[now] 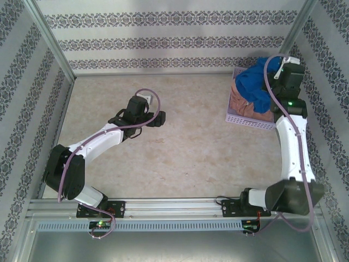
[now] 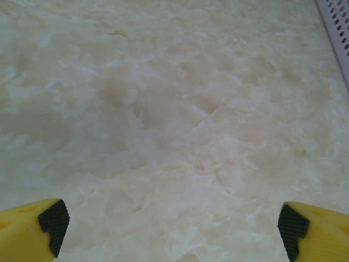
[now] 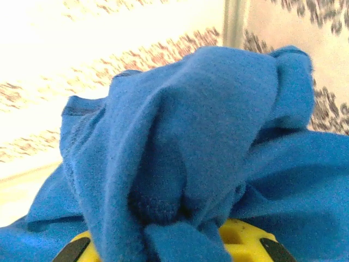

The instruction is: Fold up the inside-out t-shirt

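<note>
The inside-out t-shirt (image 1: 257, 84) is a royal-blue bundle held over a lilac perforated basket (image 1: 248, 120) at the back right of the table. My right gripper (image 1: 278, 73) is raised high above the basket and is shut on a bunched fold of the t-shirt (image 3: 207, 142). In the right wrist view the blue cloth spills over the yellow fingers (image 3: 245, 237) and hides the tips. My left gripper (image 1: 159, 118) hovers over bare table near the middle. It is open, its yellow fingers (image 2: 32, 224) wide apart with nothing between them.
A pinkish-beige garment (image 1: 242, 103) lies in the basket under the blue shirt. The basket's corner (image 2: 335, 27) shows at the top right of the left wrist view. Patterned walls close in the table at the back and both sides.
</note>
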